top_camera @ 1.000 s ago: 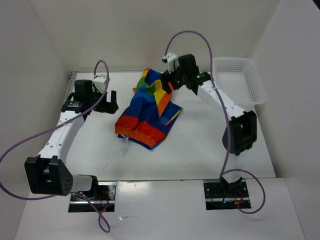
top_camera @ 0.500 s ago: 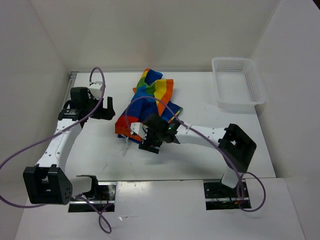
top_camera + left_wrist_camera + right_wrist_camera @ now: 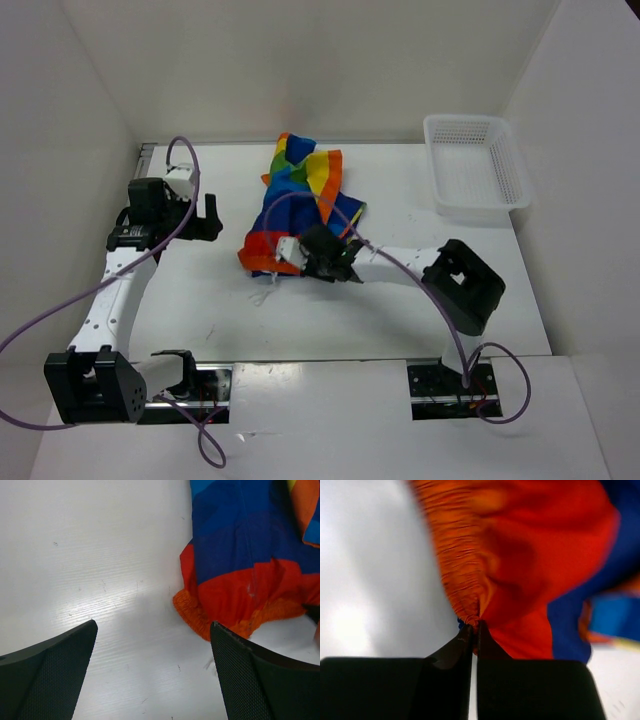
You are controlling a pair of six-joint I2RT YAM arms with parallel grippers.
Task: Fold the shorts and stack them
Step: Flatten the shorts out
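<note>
The rainbow-striped shorts (image 3: 300, 200) lie crumpled in the middle of the table, orange waistband toward the near side. My right gripper (image 3: 305, 258) sits at the waistband's near edge; in the right wrist view it (image 3: 475, 627) is shut, pinching the orange gathered waistband (image 3: 460, 565). My left gripper (image 3: 205, 215) hovers open to the left of the shorts, apart from them. In the left wrist view its black fingers (image 3: 250, 675) stand wide over bare table, with the shorts' orange and red corner (image 3: 230, 600) ahead on the right. A white drawstring (image 3: 265, 290) trails below the waistband.
A white mesh basket (image 3: 478, 165) stands at the back right of the table. White walls close in the left, back and right sides. The right arm's elbow (image 3: 465, 285) rests low over the table's right half.
My right arm swung from the shorts' far edge down to the near waistband and shut on it. The shorts shifted slightly. The left gripper drew a little left and stayed open.
</note>
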